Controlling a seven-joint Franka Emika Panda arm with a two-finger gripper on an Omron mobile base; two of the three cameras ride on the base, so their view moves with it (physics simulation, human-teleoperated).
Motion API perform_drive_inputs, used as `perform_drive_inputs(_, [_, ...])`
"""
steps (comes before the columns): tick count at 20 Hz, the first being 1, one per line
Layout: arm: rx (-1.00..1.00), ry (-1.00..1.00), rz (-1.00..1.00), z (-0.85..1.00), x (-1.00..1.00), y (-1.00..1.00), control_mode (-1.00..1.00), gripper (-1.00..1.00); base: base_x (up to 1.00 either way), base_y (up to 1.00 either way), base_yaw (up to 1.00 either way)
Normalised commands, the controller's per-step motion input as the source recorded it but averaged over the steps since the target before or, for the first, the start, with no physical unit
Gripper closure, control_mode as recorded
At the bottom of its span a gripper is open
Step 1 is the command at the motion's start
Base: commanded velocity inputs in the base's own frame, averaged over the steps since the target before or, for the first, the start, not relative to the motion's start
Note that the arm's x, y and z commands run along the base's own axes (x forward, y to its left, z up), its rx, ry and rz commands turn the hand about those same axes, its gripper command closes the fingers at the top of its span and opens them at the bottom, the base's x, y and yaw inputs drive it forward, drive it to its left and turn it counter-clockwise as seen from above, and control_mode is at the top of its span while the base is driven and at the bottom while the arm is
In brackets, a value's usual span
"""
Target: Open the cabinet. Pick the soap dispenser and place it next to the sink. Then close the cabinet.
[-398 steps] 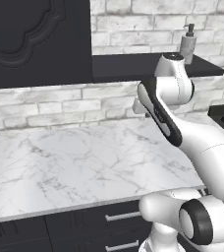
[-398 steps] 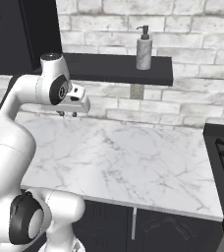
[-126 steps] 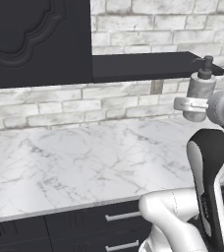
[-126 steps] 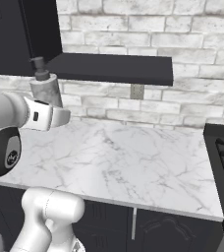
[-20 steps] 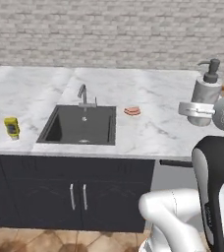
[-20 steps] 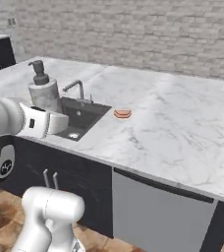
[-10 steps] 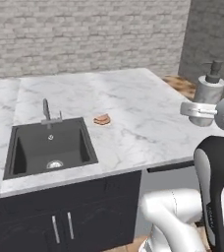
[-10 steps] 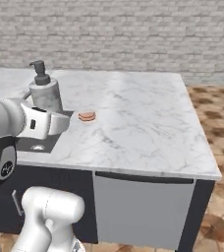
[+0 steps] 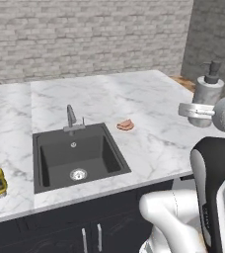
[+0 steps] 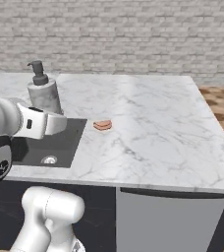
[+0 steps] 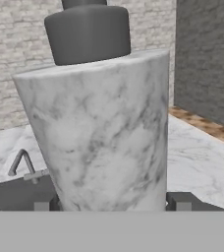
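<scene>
Claw (image 11: 109,206) clamped low on soap bottle (image 9: 206,96), upright above counter. Rigid, probably smooth and slippery; body grip safest, not pump.

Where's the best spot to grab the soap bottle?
Grip the soap dispenser around its round stone body, coming in level from the side. It stands upright, and the narrow pump head on top gives the gripper little to squeeze.

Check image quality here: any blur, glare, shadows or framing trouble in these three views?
Left base view: sharp, flat even light, no glare; black inset sink reads clearly. Right base view: equally crisp, white arm covers part of the sink. Hand view: light-grey stone-look soap dispenser looms very close, soft-edged, its dark pump head cropped at the top.
</scene>
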Motion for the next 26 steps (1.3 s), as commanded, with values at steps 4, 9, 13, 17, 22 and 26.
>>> perform_drive_inputs(4, [0.0, 0.0, 0.0, 0.0, 0.0, 0.0, 1.0, 1.0, 0.13, 0.04, 0.01])
perform_drive_inputs(9, [0.0, 0.0, 0.0, 0.0, 0.0, 0.0, 1.0, 1.0, 0.08, 0.18, 0.04])
perform_drive_inputs(13, [0.0, 0.0, 0.0, 0.0, 0.0, 0.0, 1.0, 1.0, 0.01, 0.04, 0.01])
perform_drive_inputs(17, [0.0, 0.0, 0.0, 0.0, 0.1, 0.0, -1.0, 1.0, 0.0, 0.0, 0.0])
perform_drive_inputs(22, [0.0, 0.0, 0.26, 0.0, 0.3, 0.0, -1.0, 1.0, 0.0, 0.0, 0.0])
perform_drive_inputs(26, [0.0, 0.0, 0.31, 0.0, 0.05, 0.0, -1.0, 1.0, 0.0, 0.0, 0.0])
